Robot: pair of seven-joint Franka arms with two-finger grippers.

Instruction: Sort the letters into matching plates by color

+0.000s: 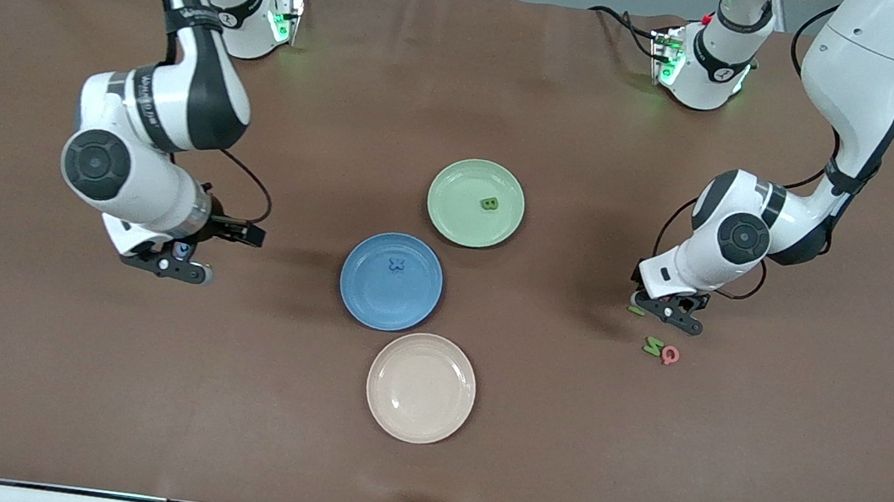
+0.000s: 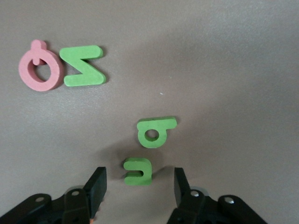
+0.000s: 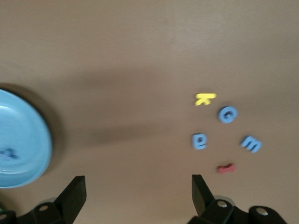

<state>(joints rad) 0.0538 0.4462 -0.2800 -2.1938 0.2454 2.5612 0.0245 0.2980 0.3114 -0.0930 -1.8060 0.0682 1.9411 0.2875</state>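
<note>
The left gripper hangs low over the table toward the left arm's end, its two fingers spread apart on either side of a small green letter that lies flat between them, neither pad touching it. Just beside that piece lies a second green letter with a round hole, and farther out a green Z-shaped letter touches a pink ring-shaped letter. The right gripper hovers over bare table toward the right arm's end, its fingers spread wide and holding nothing. Out from it lie three blue letters, a yellow letter and a red piece. At the table's middle the blue plate holds one blue letter, the green plate, farther from the front camera, holds one green letter, and the beige plate sits nearest the camera.
</note>
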